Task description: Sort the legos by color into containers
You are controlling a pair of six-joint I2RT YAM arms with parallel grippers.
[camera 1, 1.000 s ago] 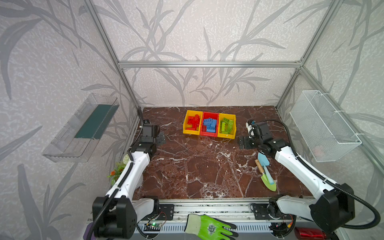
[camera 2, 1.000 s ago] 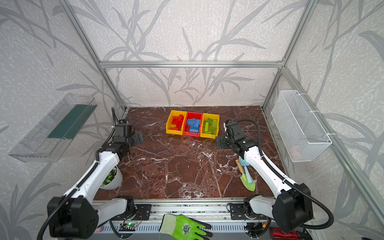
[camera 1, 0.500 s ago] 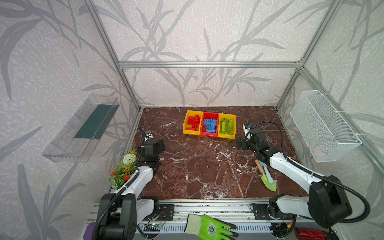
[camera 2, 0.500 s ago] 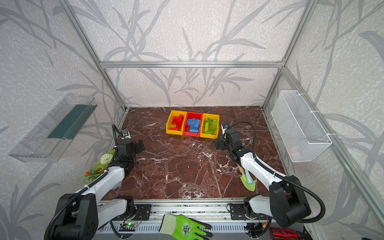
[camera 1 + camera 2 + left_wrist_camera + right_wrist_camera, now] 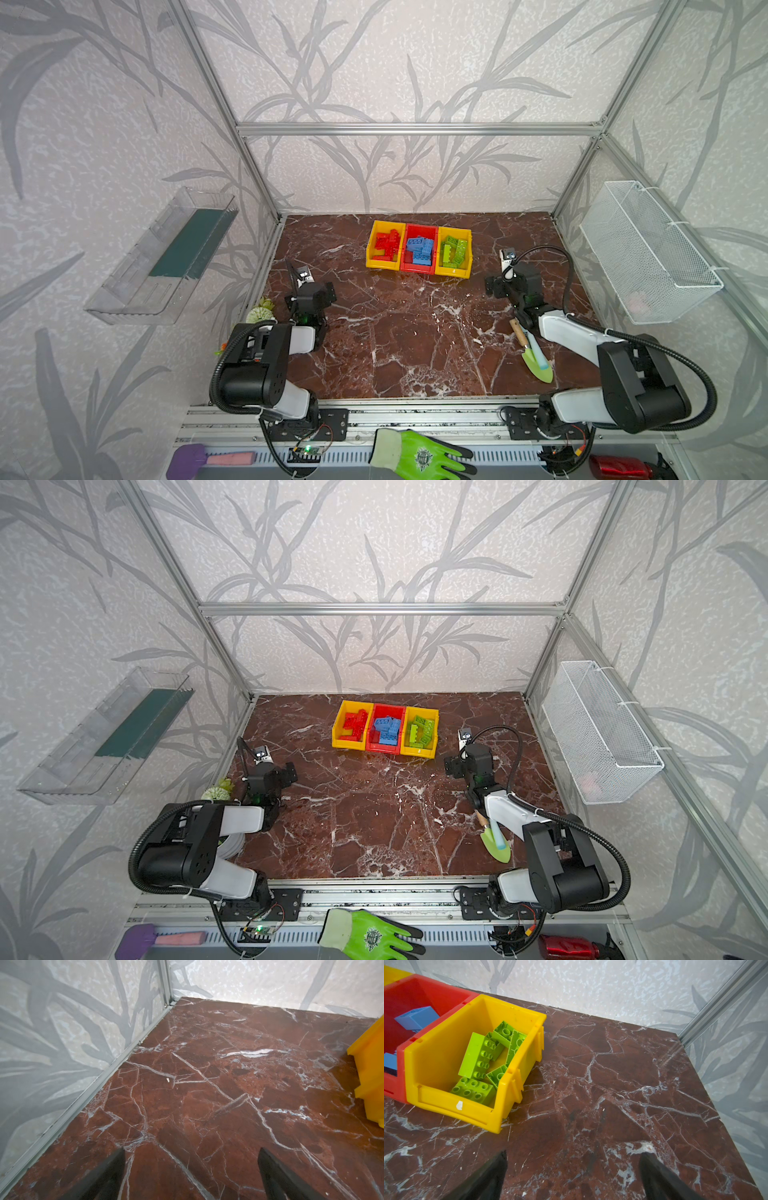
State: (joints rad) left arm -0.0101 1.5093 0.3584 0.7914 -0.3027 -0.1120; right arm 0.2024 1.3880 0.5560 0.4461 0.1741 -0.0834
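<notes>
Looks like final step: red legos [image 5: 386,246], blue legos [image 5: 419,250], green legos [image 5: 455,252] sit one colour per bin in containers [image 5: 417,270]; none seen loose on table [image 5: 395,332]. Both claws spread wide, empty: left gripper [image 5: 191,1149], right gripper [image 5: 573,1152]. You likely just park arms, no pick needed.

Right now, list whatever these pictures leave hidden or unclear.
- Blue bricks: right wrist view, cut off by the picture edge and the red bin wall.
- Pink thing in the wire basket: top view, blurred behind mesh.
- Blue trowel: top view, blade hidden under the right arm.
- Red bricks: top view, piled, too small to count.
</notes>
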